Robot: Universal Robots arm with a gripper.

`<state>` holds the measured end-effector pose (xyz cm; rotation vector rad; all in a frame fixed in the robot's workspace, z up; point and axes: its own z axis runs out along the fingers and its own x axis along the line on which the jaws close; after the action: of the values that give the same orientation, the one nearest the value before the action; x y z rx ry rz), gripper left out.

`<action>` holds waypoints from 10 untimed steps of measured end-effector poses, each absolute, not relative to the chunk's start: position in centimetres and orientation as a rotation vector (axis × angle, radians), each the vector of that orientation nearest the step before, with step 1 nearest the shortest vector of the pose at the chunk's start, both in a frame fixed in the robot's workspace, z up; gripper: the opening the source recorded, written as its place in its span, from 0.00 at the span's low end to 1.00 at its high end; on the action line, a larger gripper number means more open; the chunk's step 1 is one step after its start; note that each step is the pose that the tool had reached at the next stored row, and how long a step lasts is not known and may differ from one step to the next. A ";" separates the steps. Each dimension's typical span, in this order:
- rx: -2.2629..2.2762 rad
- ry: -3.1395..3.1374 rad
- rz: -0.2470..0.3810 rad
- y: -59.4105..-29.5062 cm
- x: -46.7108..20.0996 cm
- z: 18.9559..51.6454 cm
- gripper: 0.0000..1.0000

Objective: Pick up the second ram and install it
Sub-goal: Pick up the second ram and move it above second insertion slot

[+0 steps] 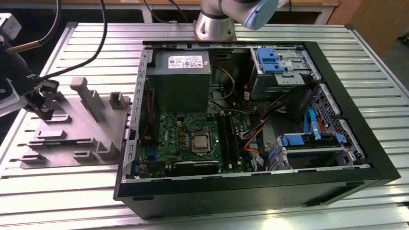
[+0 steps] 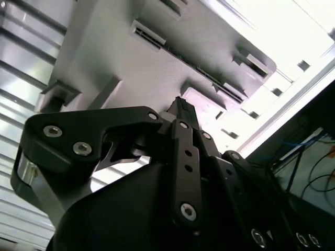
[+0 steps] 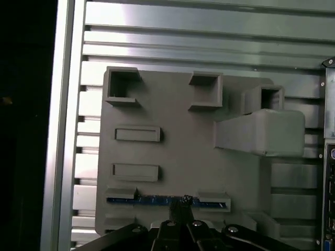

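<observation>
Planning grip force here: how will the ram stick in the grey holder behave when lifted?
Likely stiff: the second ram shows as a straight thin edge standing in the grey holder. Probably light, being so thin. Freed, it may tip flat; only its slot seems to keep it upright.

Open black case [image 1: 255,196] lies on a slatted metal table [image 1: 64,191], green motherboard [image 1: 179,132] and grey power supply [image 1: 182,81] inside; grey holder plate [image 1: 70,139] just beside it.

Glare whitens the slatted table [image 2: 293,36] in the second wrist view, while the tool [image 2: 180,106] lies in dark shadow
</observation>
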<state>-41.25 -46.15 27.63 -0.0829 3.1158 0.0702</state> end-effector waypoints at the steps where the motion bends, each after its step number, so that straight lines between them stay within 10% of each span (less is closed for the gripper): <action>1: -0.111 3.115 0.071 -46.1 -41.2 27.6 0.10; 10: -0.366 3.099 0.073 -46.1 -41.2 27.1 0.10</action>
<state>-41.24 -46.15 27.11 -0.3661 3.0995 0.0735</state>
